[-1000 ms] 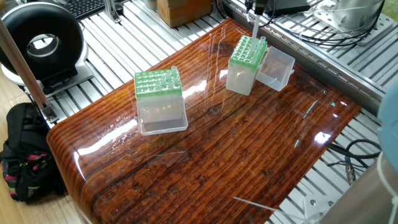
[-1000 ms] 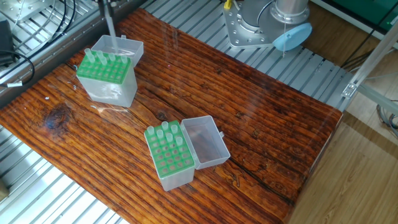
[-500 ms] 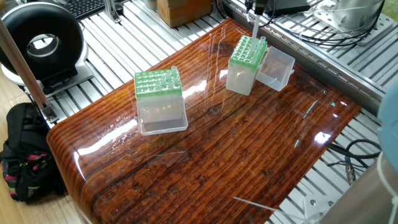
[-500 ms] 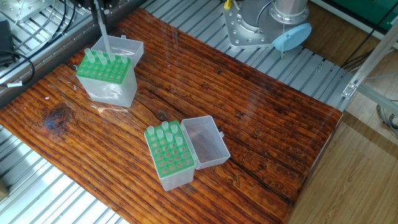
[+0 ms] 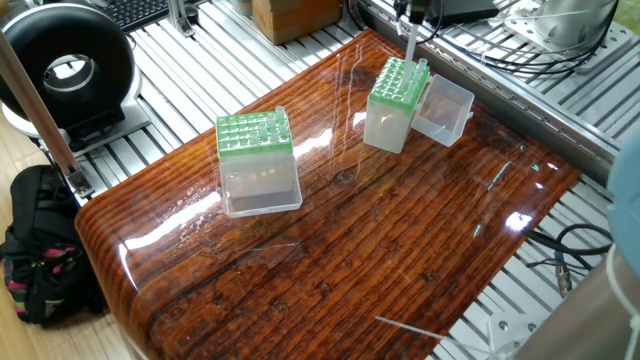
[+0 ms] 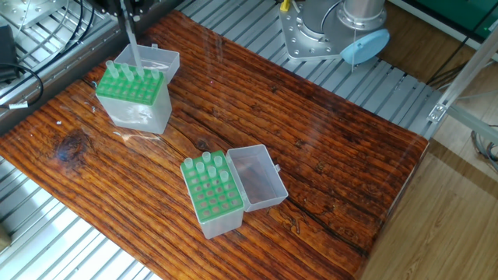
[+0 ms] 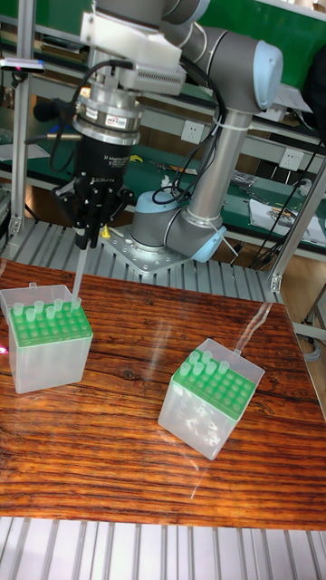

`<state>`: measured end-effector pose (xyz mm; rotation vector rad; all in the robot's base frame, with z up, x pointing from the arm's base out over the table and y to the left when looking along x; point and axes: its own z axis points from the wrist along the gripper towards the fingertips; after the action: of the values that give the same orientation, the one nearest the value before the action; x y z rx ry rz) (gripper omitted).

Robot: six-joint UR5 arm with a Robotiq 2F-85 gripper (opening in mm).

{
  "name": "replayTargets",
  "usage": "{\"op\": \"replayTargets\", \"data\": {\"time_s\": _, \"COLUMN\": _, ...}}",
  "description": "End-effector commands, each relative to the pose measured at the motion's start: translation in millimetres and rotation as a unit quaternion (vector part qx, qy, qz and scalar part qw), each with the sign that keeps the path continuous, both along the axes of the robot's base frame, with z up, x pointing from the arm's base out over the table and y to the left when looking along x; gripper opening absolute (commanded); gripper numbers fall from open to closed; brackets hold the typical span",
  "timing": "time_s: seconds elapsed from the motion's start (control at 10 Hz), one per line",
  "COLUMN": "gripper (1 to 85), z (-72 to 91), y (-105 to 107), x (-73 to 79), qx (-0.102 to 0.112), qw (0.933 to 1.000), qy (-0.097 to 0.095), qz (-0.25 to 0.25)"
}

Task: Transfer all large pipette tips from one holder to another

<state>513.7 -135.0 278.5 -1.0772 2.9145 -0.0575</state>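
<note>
My gripper [image 7: 88, 239] is shut on a large pipette tip [image 7: 78, 272], held upright over the back row of the left green-topped holder [image 7: 47, 337]. The tip's lower end reaches the level of the tips standing there; whether it sits in a hole I cannot tell. The same held tip [image 6: 132, 47] hangs from the gripper [image 6: 124, 6] above this holder [image 6: 134, 95]. In the one fixed view the tip [image 5: 410, 42] is above the far holder [image 5: 393, 100]. The second holder [image 6: 212, 194], nearer the table's front, carries several tips too.
Each holder has a clear lid hinged open: one [image 6: 154, 58] behind the far holder, one [image 6: 257, 177] beside the near holder. The arm's base [image 6: 323, 35] is bolted beyond the table. Cables [image 5: 520, 50] lie on the aluminium frame.
The gripper and its tip have shifted slightly sideways over the far holder's back row. Both holders have stayed put.
</note>
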Motion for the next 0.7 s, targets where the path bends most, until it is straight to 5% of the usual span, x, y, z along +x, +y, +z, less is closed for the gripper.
{"op": "replayTargets", "data": {"time_s": 0.0, "gripper": 3.3, "z": -2.9, "y": 1.7, "x": -0.1, "qx": 0.006, "qw": 1.0000, "qy": -0.002, "qz": -0.001}}
{"op": "replayTargets", "data": {"time_s": 0.6, "gripper": 3.3, "z": -6.3, "y": 0.9, "x": -2.9, "qx": 0.002, "qw": 1.0000, "qy": 0.005, "qz": -0.007}}
